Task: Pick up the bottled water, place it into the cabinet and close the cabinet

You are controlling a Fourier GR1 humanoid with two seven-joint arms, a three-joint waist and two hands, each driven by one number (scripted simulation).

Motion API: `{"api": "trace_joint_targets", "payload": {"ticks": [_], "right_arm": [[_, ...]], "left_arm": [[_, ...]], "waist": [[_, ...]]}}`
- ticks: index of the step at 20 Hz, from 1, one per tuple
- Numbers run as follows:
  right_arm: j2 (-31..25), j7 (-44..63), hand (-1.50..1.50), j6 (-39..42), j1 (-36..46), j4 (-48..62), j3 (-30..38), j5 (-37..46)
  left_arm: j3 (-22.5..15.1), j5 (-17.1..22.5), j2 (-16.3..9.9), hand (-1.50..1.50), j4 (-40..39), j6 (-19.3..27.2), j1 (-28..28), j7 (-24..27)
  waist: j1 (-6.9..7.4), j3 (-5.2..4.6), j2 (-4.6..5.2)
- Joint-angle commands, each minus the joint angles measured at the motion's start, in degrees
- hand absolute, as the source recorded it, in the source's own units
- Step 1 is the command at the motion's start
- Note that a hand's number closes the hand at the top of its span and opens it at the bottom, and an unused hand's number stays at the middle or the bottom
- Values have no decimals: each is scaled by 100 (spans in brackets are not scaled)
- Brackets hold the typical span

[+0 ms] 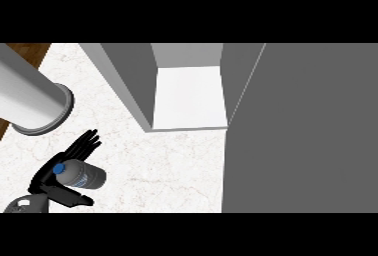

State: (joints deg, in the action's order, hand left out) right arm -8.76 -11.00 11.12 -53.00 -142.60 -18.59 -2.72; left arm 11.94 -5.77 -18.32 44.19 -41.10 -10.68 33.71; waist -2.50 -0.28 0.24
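Head view, looking steeply down at a pale marbled counter (170, 165). At the lower left, 1 black hand, the robot's left hand (63, 172), is open, its fingers stretched out, at the bottled water (81, 175), a clear bottle with a blue cap. The bottle is at the open hand, near the counter's left side. An open grey cabinet (188, 95) with a white floor stands well apart at upper centre, its door (303, 125) swung open on the right. A large white cylinder (29, 95) lies at upper left.

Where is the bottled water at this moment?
In the head view the bottled water is at the lower left, on the counter, with the left hand open at it, below-left of the open cabinet.
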Motion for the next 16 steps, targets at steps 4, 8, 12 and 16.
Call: {"api": "trace_joint_targets", "payload": {"ticks": [4,8,12,16], "right_arm": [[-44,84,-150,-25,-196,-473,7,-121],[-63,-10,-150,-24,-327,-552,17,-101],[-77,-18,-150,-36,-343,-483,25,-93],[-203,-305,-150,129,-695,-479,73,-140]], "left_arm": [[-449,-45,3,-150,-802,-976,-191,971],[-623,-74,299,-150,-1033,-593,-118,1375],[-466,244,320,150,-1432,-591,-478,1178],[-514,408,214,150,-1597,-929,-409,1258]], "waist": [[35,-1,11],[35,-7,9],[63,1,13],[7,1,-11]]}}
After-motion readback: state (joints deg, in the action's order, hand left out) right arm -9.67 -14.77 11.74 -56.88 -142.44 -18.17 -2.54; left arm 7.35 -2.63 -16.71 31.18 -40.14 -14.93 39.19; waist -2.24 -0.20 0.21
